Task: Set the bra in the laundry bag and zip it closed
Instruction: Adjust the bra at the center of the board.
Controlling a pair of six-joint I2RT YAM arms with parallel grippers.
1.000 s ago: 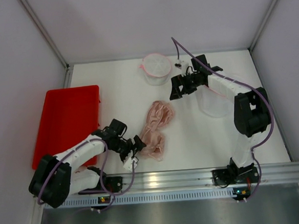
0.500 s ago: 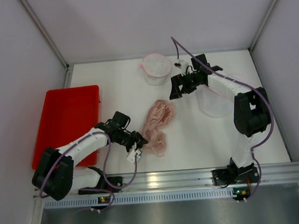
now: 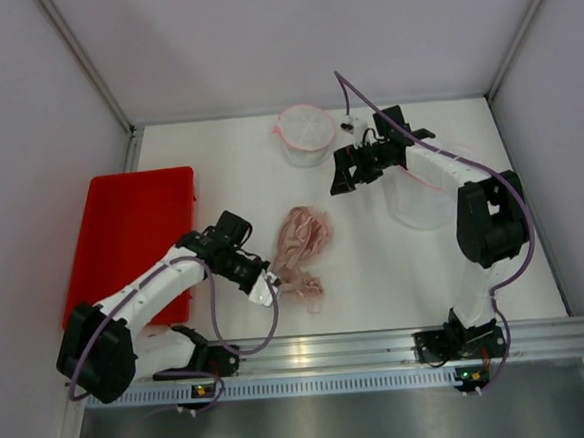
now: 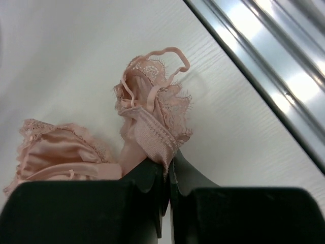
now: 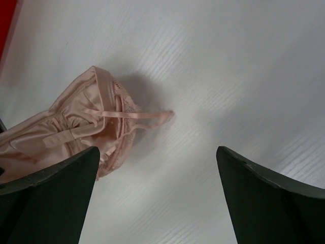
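The pink lace bra (image 3: 300, 240) lies bunched on the white table, mid-front. My left gripper (image 3: 264, 284) sits at the bra's near-left end, shut on a fold of its band (image 4: 158, 138); the lace cup and a strap loop (image 4: 152, 91) stand up just past the fingers. The round white mesh laundry bag (image 3: 305, 134) with pink trim rests at the back centre, apart from both grippers. My right gripper (image 3: 343, 179) hovers between bag and bra, open and with nothing in it. In the right wrist view the bra (image 5: 71, 134) lies to the left of the wide-apart right gripper (image 5: 157, 150).
A red tray (image 3: 133, 235) lies on the left side of the table. A translucent white piece (image 3: 418, 202) lies under the right arm at the right. A metal rail (image 3: 381, 348) runs along the table's front edge.
My left gripper has shut on the near end of the bra and shifted slightly; the bra has bunched up and drawn a little toward the left. The right arm has not moved.
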